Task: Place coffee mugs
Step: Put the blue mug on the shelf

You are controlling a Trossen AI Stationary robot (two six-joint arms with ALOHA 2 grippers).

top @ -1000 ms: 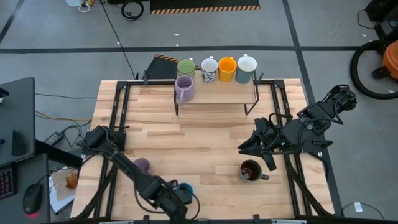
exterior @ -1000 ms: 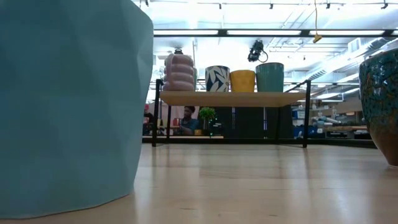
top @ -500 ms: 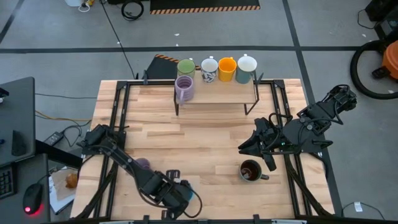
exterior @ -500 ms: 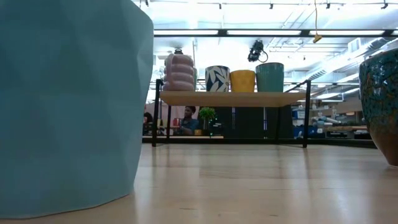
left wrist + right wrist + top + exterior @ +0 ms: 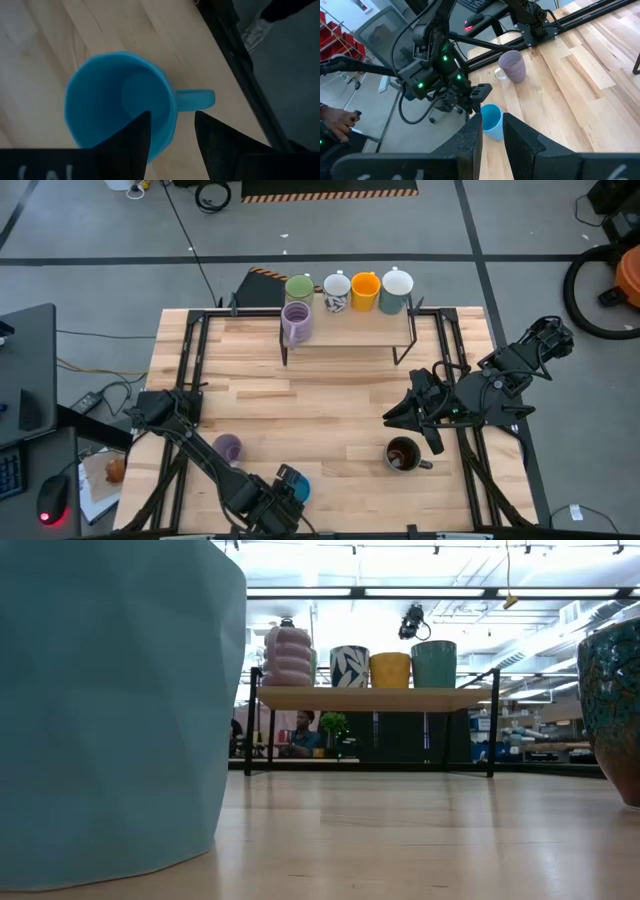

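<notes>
From above, the left hand [image 5: 283, 483] sits just beside the blue mug [image 5: 297, 487] on the counter [image 5: 330, 395]. Left wrist: fingers [image 5: 135, 135] apart, straddling the mug's rim. Right hand [image 5: 491, 131] near the brown mug [image 5: 404, 454], fingers close together, empty.

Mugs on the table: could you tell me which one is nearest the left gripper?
The blue mug, at the table's front edge. The left gripper is right beside it, fingers open, while the light purple mug and dark brown mug stand farther away.
</notes>
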